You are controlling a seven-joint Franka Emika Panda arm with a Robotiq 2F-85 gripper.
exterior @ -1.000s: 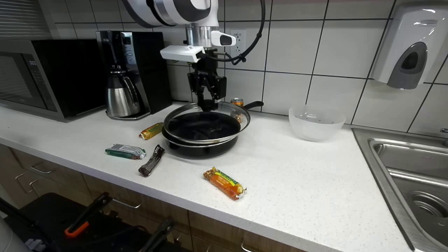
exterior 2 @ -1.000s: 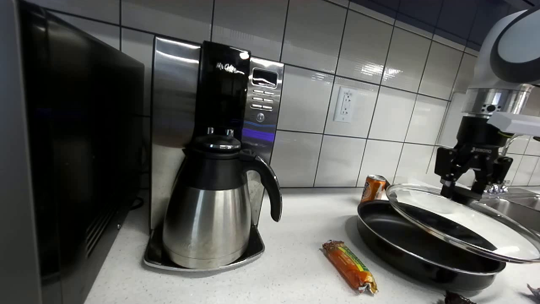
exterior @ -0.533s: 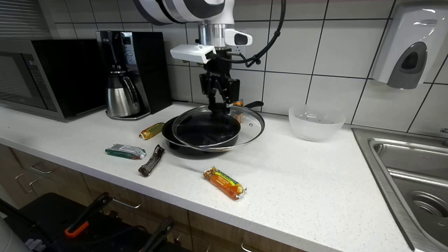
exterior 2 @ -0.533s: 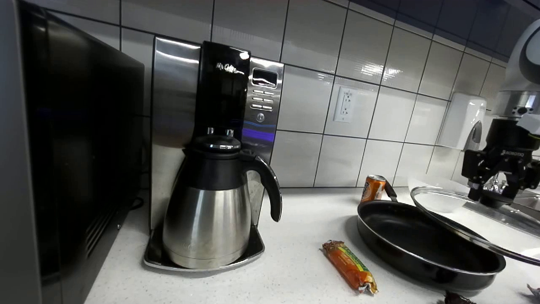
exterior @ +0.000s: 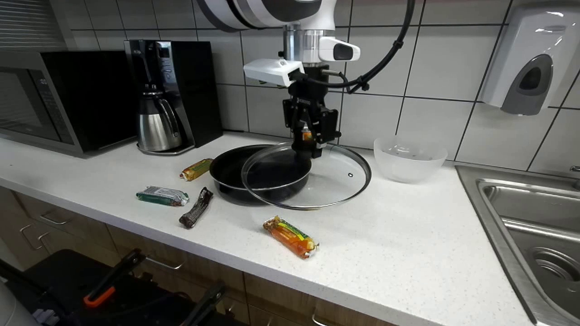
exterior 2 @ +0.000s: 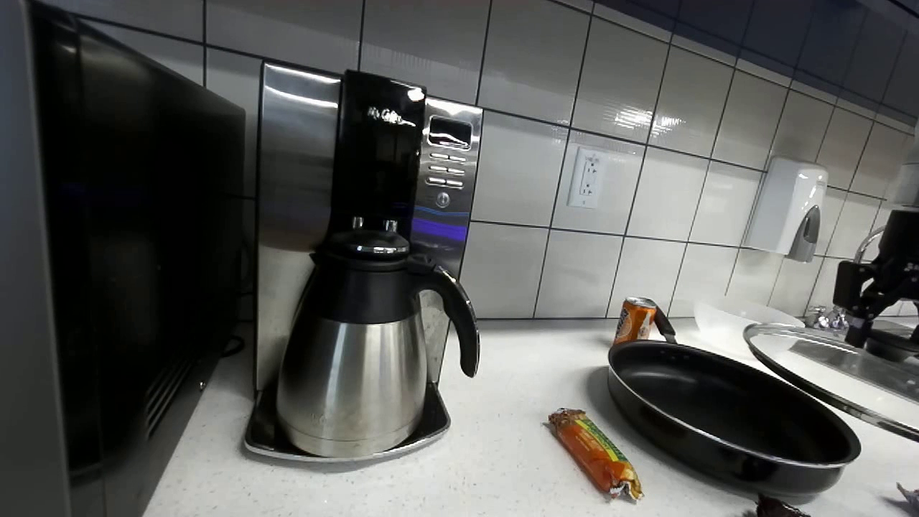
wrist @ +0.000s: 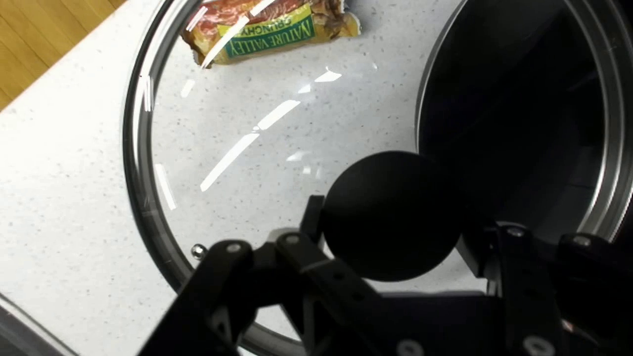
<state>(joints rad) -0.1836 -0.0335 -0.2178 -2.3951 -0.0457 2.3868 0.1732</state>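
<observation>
My gripper (exterior: 309, 146) is shut on the round black knob (wrist: 390, 198) of a clear glass lid (exterior: 337, 183), with a finger pad on either side in the wrist view. The lid hangs above the counter, tilted in both exterior views. From an exterior view it overlaps the right part of a black frying pan (exterior: 233, 165). That pan (exterior 2: 711, 395) shows its bare inside in an exterior view. Through the glass, the wrist view shows an orange snack bar (wrist: 272, 29) on the counter. The right finger is dark and partly lost against the pan.
Near the pan lie a yellow bar (exterior: 195, 169), a green bar (exterior: 162, 195) and a dark bar (exterior: 196, 208). An orange can (exterior 2: 635, 320) stands behind it. Rightward are a frosted bowl (exterior: 408, 163) and sink (exterior: 471, 199); leftward, a coffee maker (exterior: 199, 90) and microwave (exterior: 90, 90).
Gripper and lid have moved together away from the coffee maker, toward the bowl and sink. More of the pan is uncovered. The grip on the knob looks the same.
</observation>
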